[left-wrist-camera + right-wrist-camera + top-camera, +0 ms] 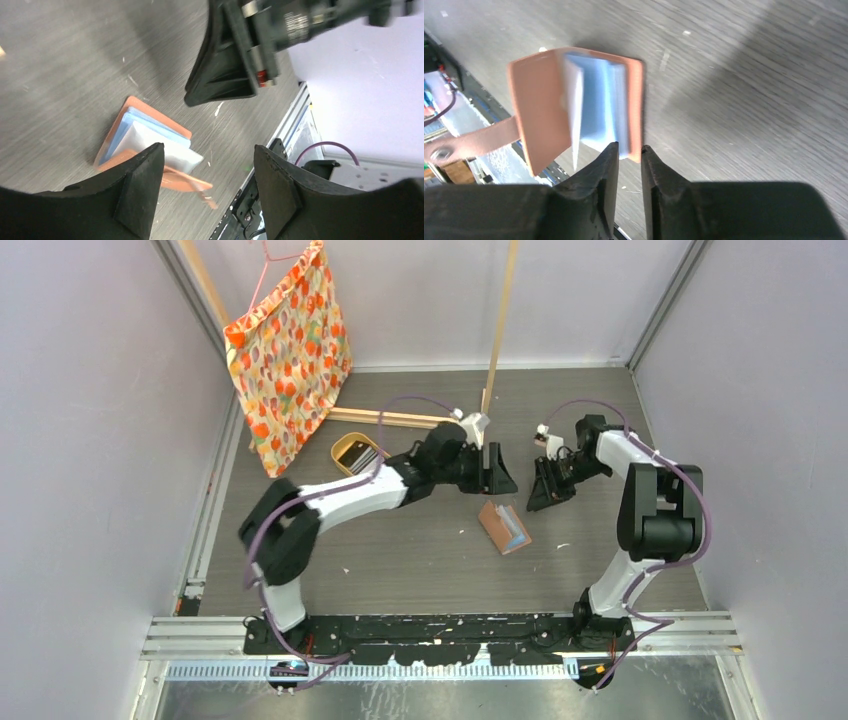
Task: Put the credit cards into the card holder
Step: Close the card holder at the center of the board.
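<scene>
The card holder [505, 527] is a salmon-brown bifold with a snap tab, lying half open on the table between my grippers. Blue and white cards [150, 137] stand in its pockets, and they also show in the right wrist view [596, 107]. My left gripper [497, 480] hovers just behind the holder [172, 181] with its jaws wide open and empty [207, 150]. My right gripper [545, 495] is to the holder's right, apart from it. Its jaws [629, 146] stand a narrow gap apart with nothing between them, just short of the holder's edge [539, 107].
An oval tan tray [357, 452] with dark cards in it sits to the left, behind the left arm. A patterned orange cloth bag [290, 355] hangs at the back left. Wooden sticks [395, 418] lie and lean near the back wall. The base rail [440, 625] runs along the near edge.
</scene>
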Tool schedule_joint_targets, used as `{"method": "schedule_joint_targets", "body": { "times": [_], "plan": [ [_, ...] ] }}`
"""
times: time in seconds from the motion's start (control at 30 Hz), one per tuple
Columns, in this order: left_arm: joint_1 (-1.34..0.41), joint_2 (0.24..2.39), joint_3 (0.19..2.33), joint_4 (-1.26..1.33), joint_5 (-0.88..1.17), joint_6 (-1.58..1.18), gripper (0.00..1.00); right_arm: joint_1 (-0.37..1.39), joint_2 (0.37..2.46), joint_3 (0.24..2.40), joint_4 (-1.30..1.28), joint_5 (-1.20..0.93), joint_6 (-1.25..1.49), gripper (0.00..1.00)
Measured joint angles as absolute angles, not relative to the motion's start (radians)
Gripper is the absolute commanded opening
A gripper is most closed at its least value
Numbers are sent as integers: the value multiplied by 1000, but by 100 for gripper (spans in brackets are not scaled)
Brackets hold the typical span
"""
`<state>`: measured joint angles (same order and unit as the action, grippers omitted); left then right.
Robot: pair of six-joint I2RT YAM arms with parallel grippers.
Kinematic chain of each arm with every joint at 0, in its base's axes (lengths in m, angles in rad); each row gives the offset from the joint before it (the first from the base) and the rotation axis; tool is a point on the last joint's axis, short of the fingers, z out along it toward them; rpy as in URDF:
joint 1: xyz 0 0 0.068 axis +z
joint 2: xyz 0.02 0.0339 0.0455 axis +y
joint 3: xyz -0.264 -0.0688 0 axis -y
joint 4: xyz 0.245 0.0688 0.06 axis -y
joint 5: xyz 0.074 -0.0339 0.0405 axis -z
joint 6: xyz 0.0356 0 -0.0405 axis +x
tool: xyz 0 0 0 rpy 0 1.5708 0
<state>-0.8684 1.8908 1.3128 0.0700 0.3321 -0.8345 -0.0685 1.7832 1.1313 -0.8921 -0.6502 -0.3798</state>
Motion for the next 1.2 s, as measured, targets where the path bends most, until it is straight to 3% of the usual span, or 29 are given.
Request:
{"method": "schedule_joint_targets", "body": {
  "times": [0.2, 0.4, 0.6, 0.93, 1.2],
  "plan": [
    [-868, 1538, 1152, 62, 234, -701, 70, -81, 1649, 1128, -946, -802, -468, 49],
    [-866, 1394, 807, 182, 196, -763, 48, -82, 1598, 1105, -955, -848, -501, 46],
    [-898, 1445, 585, 228, 179, -919, 59, -68, 1725, 1102, -934, -756, -462, 36],
    [-937, 1791, 723, 524, 219, -1121, 61, 54, 1888, 1124, -936, -596, -408, 27],
    [-939, 1867, 794, 571, 168, -1172, 63, 133, 1923, 1165, -963, -577, -406, 27]
  ]
}}
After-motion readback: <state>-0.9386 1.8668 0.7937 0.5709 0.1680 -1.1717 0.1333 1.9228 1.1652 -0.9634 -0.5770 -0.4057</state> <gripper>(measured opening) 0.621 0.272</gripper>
